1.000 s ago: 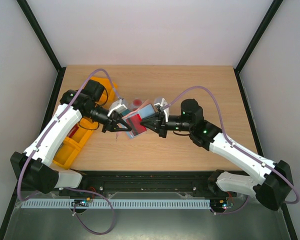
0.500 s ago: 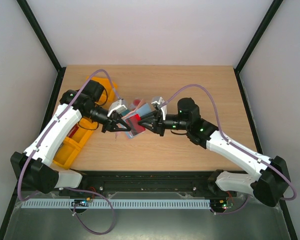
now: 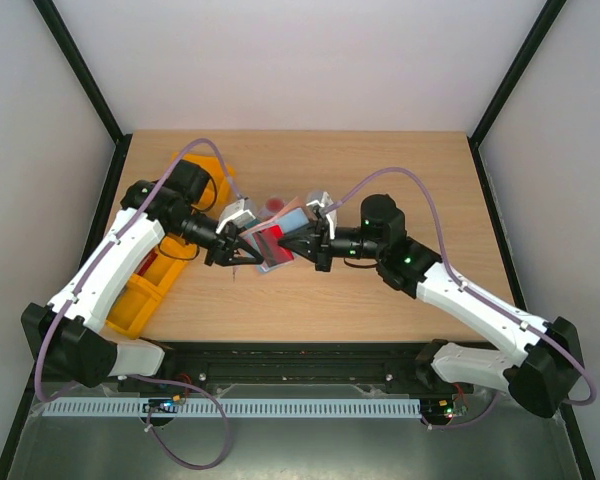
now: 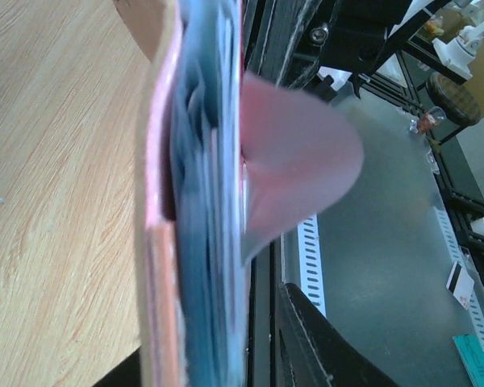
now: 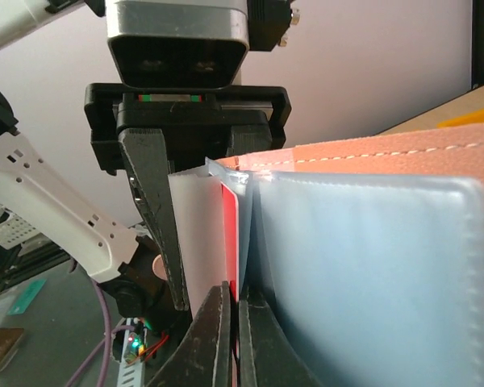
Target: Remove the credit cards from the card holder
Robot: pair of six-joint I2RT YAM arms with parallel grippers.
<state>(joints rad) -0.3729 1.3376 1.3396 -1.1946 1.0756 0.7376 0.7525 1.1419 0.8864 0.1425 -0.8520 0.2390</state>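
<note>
The card holder (image 3: pixel 271 243) is held up above the table between both grippers, reddish-brown outside (image 5: pixel 387 149) and grey-blue inside (image 5: pixel 363 274). My left gripper (image 3: pixel 238 252) is part open around its edge; in the left wrist view the holder (image 4: pixel 195 242) stands edge on between my jaws (image 4: pixel 218 355), its pink closing tab (image 4: pixel 298 169) sticking out. My right gripper (image 3: pixel 302 246) is shut (image 5: pixel 238 302) on the lower edge of a red-and-white card (image 5: pixel 231 234) standing in a pocket. A pale piece with a red round mark (image 3: pixel 274 206) shows just behind the holder. The teal-green card lies beyond the table's edge.
Orange plastic bins (image 3: pixel 145 290) lie along the table's left edge under my left arm. The left gripper's fingers (image 5: pixel 157 226) stand close behind the card in the right wrist view. Bare wood table (image 3: pixel 400 170) lies to the back and right.
My right arm has stayed about where it was. The holder stays held in the left gripper at about the same place.
</note>
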